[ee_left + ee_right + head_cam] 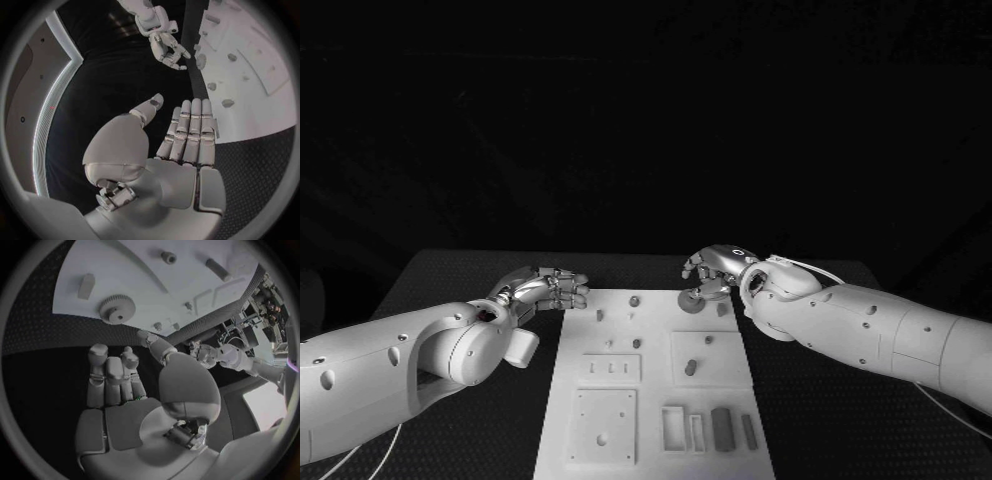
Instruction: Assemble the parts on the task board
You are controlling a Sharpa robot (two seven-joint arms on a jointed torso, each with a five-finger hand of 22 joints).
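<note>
Gear [115, 308] flat on the task board [656, 322], close to its far right corner and just inside the far edge, toothed rim all round, raised hub and bore facing up. No long axis to speak of (a disc, round in plan); bore axis upright, square to the board.

Right hand [718, 268] poised just above and beyond the gear, fingers [106, 375] bent and a little apart, thumb off to the side. Nothing held, and no contact with the gear visible from the right wrist. Left hand [542, 290] by the far left corner of the board, fingers straight and side by side, thumb apart, likewise holding nothing.

Step in hand, by best judgement: picking up that 1 gear for seating elsewhere on the board. Lower the right hand straight down over the hub, not in from the side (a nudge away likely to slide the gear off the far edge). Pinch across the rim on opposite teeth, thumb against fingertips. Keep the disc level while lifting, bore upright and ready for a post. Which post, hard to tell. Keep the left hand off the parts, or press lightly on the far left corner to steady the board. Mind the small dark part [691, 367] on the raised square nearer the middle.
</note>
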